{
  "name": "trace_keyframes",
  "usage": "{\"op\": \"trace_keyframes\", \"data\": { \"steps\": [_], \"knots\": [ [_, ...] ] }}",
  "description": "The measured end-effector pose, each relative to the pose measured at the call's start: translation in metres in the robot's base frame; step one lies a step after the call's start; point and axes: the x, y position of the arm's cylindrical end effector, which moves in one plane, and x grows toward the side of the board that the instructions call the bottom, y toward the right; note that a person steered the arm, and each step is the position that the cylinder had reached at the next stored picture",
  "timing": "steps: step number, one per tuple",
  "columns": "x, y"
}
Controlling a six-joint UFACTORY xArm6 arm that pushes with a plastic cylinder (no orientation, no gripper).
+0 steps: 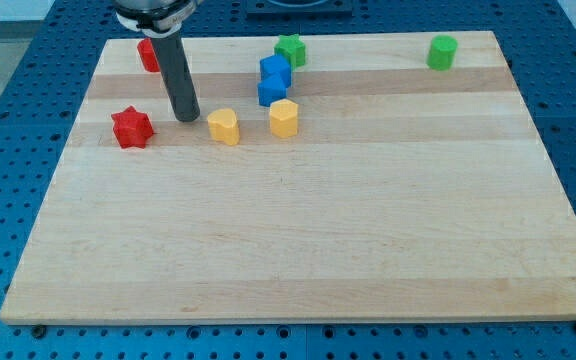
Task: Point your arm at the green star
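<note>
My tip (187,119) is resting on the board (298,250) near the view's upper left, sitting between the red star (132,128) on its left and the yellow heart (224,127) on its right, close to both but touching neither; there are no fingers to open or close, only the straight dark rod (178,75) coming down from the view's top. The green star (290,49) is lying at the board's top edge, a little left of centre, well to the right of and above my tip; the upper blue block (276,70) is sitting just below it, seemingly touching it, and the lower blue block (271,90) is pressing against that one from beneath. A second yellow block (284,117) is standing just under the blue pair. A red block (149,55) is peeking out behind the rod at the top left, partly hidden, so its shape is unclear. A green cylinder (442,52) is sitting alone near the top right corner.
</note>
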Motion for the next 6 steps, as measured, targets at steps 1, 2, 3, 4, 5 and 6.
{"op": "trace_keyframes", "data": {
  "steps": [1,2,3,4,5,6],
  "knots": [
    [0.000,-0.008],
    [0.005,-0.016],
    [0.020,-0.027],
    [0.029,-0.030],
    [0.037,-0.033],
    [0.042,-0.033]
  ]
}}
